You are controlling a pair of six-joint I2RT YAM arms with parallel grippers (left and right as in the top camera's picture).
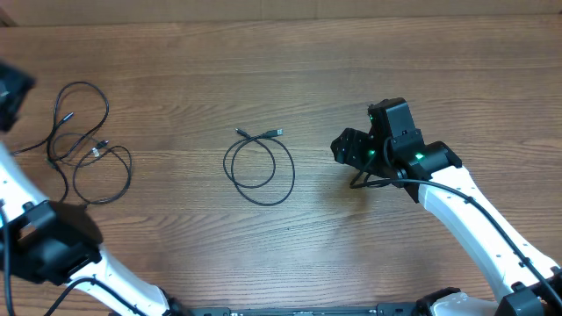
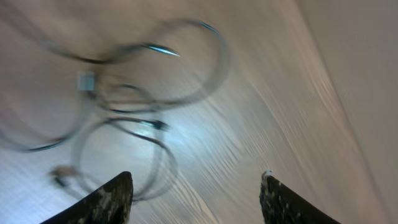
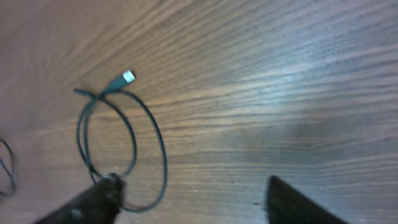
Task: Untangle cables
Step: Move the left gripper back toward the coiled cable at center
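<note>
- At the middle of the wooden table [image 1: 421, 61], a single cable [image 1: 259, 134] is laid in a loose double loop. Its two plug ends are crossed at the far side of the loop, and one silver-tipped plug [image 3: 128, 76] is seen clearly in the right wrist view.
- Well to the left of that single cable, a tangle of cables [image 1: 95, 151] is spread in overlapping loops, with bare wood between the two.
- Near the single cable on its right, the right gripper [image 3: 193, 186] is set with its fingers wide apart and nothing between them. One fingertip [image 3: 109, 190] is overlapped with the loop's edge in the wrist view, but a gap is shown from overhead.
- Far to the left of the single cable, over the tangle, the left gripper [image 2: 196, 183] is spread wide and empty. Its view is blurred.
</note>
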